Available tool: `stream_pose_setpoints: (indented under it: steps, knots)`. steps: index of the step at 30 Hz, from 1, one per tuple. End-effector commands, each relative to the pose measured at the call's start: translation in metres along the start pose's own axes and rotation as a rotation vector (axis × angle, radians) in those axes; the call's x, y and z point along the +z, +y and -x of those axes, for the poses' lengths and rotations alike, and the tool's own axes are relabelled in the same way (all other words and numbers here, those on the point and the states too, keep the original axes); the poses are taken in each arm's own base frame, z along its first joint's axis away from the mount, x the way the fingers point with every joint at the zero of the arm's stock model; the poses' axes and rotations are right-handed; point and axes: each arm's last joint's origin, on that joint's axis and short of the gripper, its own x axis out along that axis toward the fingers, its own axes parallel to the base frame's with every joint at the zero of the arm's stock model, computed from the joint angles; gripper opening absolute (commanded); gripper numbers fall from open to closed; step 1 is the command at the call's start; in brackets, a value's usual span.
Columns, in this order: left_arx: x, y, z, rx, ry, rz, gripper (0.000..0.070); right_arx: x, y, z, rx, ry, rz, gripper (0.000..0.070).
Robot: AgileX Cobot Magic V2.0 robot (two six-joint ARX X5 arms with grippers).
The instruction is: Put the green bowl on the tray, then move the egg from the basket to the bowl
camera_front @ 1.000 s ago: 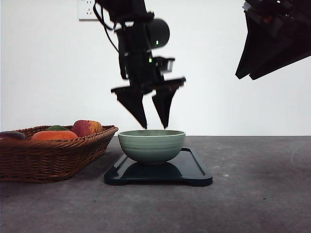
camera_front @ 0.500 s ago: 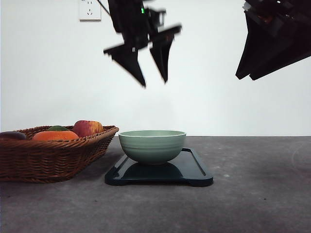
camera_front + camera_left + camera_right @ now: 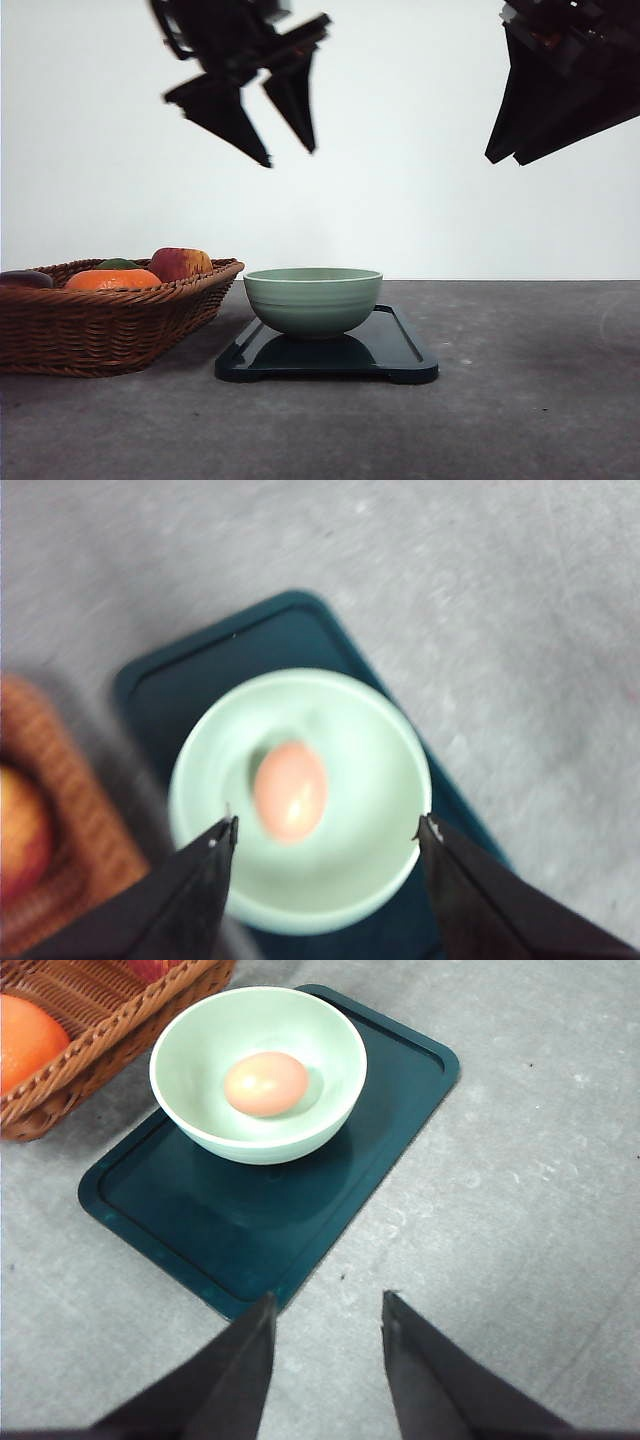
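The pale green bowl [image 3: 313,299] stands on the left part of the black tray [image 3: 400,350], beside the wicker basket [image 3: 110,325]. A tan egg [image 3: 265,1083] lies inside the bowl [image 3: 258,1070], also plain from the left wrist as the egg [image 3: 290,791] in the bowl [image 3: 300,800]. My left gripper [image 3: 290,155] hangs open high above the bowl, nothing between its fingers [image 3: 205,870]. My right gripper [image 3: 325,1305] is open over the bare table to the right of the tray [image 3: 250,1220], and its dark body [image 3: 565,85] sits at the upper right.
The basket [image 3: 110,1030] holds an orange [image 3: 112,279], a red apple [image 3: 179,263] and other fruit. Grey table stretches to the right of the tray. A white wall is behind.
My left gripper has risen from just above the bowl's rim and drifted left, staying open. Bowl, tray and right arm have not moved.
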Motion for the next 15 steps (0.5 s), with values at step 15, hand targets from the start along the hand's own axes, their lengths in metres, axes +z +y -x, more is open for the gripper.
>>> stream_pose_setpoints:
  steps: [15]
  knots:
    - [-0.118,0.020,0.065,0.054,-0.105,0.080,0.0350,0.002,0.001,-0.001,0.007,-0.004,-0.001,0.0210]
